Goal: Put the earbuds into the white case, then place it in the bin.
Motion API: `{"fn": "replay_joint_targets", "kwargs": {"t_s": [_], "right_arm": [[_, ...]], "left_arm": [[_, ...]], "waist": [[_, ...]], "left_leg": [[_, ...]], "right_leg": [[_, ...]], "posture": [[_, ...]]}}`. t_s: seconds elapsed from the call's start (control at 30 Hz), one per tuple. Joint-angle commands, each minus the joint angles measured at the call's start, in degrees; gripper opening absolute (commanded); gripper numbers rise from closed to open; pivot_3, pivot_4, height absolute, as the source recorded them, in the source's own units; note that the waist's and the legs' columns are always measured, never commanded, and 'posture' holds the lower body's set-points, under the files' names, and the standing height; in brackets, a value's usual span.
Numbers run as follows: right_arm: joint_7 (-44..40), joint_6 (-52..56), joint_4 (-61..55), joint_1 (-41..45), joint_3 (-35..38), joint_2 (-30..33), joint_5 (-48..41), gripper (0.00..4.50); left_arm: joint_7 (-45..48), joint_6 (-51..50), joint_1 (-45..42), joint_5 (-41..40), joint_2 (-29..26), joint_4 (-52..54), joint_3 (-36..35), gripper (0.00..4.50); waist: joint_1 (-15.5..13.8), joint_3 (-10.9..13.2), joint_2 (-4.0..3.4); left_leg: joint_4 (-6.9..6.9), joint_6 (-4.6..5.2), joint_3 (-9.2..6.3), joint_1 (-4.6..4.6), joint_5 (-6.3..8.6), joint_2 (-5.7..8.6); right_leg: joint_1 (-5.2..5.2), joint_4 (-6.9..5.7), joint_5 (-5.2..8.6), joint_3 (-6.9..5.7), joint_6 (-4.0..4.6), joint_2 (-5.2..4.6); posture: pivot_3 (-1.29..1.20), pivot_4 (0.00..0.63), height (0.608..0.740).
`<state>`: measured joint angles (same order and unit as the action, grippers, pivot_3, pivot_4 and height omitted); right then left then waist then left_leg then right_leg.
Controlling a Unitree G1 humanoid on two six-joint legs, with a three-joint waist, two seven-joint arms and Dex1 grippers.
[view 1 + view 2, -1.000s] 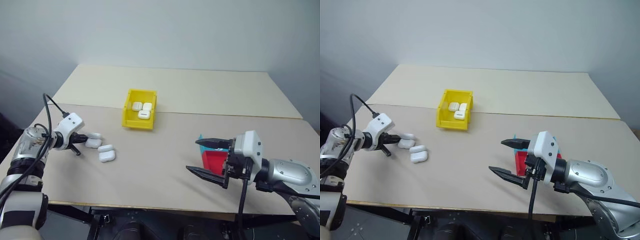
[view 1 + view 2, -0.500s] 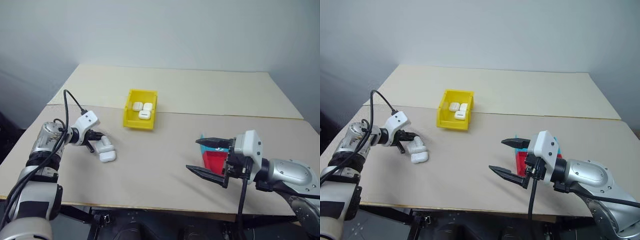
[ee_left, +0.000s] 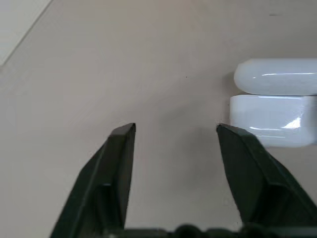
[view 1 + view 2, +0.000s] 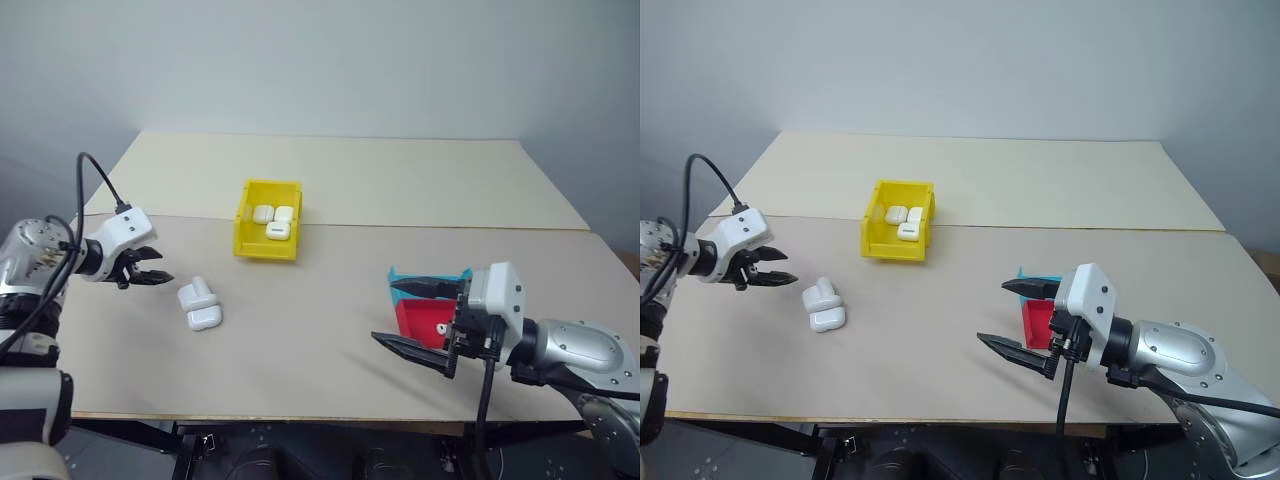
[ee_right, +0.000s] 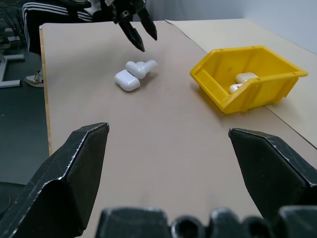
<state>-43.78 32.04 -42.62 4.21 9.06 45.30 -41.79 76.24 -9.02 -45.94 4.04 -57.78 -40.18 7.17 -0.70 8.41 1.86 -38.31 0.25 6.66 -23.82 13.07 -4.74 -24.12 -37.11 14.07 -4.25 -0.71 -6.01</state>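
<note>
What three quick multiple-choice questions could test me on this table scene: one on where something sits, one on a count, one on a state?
1. Where is the yellow bin?
A. at the table's far middle, near the seam
B. beside the red tray
C. on the floor

2. How many white cases lie inside the bin?
A. none
B. three
C. six

3. How is the left gripper?
A. shut on a case
B. open and empty, beside the loose cases
C. inside the bin

Answers: 1 A, it sits far from the red tray. 2 B, three cases show in it. 3 B, its fingers stand apart with bare table between them, the loose cases nearby.
</note>
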Motion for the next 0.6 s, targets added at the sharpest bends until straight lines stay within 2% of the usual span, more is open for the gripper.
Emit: {"fn": "replay_joint_targets", "kwargs": {"t_s": [0.03, 0.07, 0.27, 0.47, 0.57, 0.6], "right_arm": [[-0.3, -1.1, -1.3, 0.4, 0.5, -0.3, -0.7, 4.5], [-0.2, -1.1, -1.4, 0.4, 0.5, -0.5, -0.8, 4.5], [0.1, -0.9, -2.0, -0.1, 0.9, -0.6, -1.1, 4.5], [-0.2, -0.7, -2.9, -1.8, 2.8, 0.0, -2.0, 4.5], [0.0, -0.6, -2.8, -1.7, 2.7, 0.0, -2.3, 4.5], [0.0, -0.6, -2.7, -1.6, 2.5, 0.0, -2.3, 4.5]], "left_arm": [[6.0, -2.2, 4.8, -3.1, -3.2, 8.8, -1.2, 4.19], [6.0, -3.6, 6.4, -3.2, -3.5, 10.5, -1.3, 4.48], [3.2, -6.6, 13.2, -3.2, -4.8, 17.2, -2.9, 4.48], [8.9, -8.6, 19.5, -10.0, -9.9, 20.8, -8.6, 4.48], [10.7, -7.7, 24.4, -12.6, -11.3, 22.8, -10.9, 3.91], [10.8, -8.0, 25.5, -13.3, -11.3, 23.6, -11.3, 3.56]], "waist": [[0.0, 0.0, 0.0], [0.0, 0.0, 0.0], [0.0, 0.0, 0.0], [0.1, 0.0, 0.0], [0.1, 0.0, -0.03], [0.1, 0.0, -0.04]], "left_leg": [[0.0, 0.0, 0.01, -0.01, 0.0, 0.0], [0.0, 0.0, 0.01, 0.0, 0.0, -0.01], [0.0, 0.0, -0.01, 0.02, 0.0, -0.07], [0.02, 0.0, 0.0, 0.0, 0.0, -0.08], [0.03, 0.0, 0.01, 0.04, 0.0, -0.09], [0.03, 0.0, 0.02, 0.07, 0.0, -0.09]], "right_leg": [[-0.02, 0.0, 0.0, 0.01, 0.0, 0.0], [-0.02, -0.01, 0.0, 0.02, 0.01, 0.0], [-0.03, -0.04, 0.01, 0.02, 0.02, 0.08], [-0.06, -0.01, 0.01, 0.04, 0.02, 0.07], [-0.05, -0.02, 0.02, 0.06, 0.03, 0.07], [-0.04, -0.03, 0.02, 0.08, 0.04, 0.07]], "posture": [[0.0, 0.15, 0.74], [0.0, 0.15, 0.74], [0.0, 0.15, 0.74], [0.0, 0.15, 0.74], [0.0, 0.15, 0.74], [0.0, 0.15, 0.74]]}}
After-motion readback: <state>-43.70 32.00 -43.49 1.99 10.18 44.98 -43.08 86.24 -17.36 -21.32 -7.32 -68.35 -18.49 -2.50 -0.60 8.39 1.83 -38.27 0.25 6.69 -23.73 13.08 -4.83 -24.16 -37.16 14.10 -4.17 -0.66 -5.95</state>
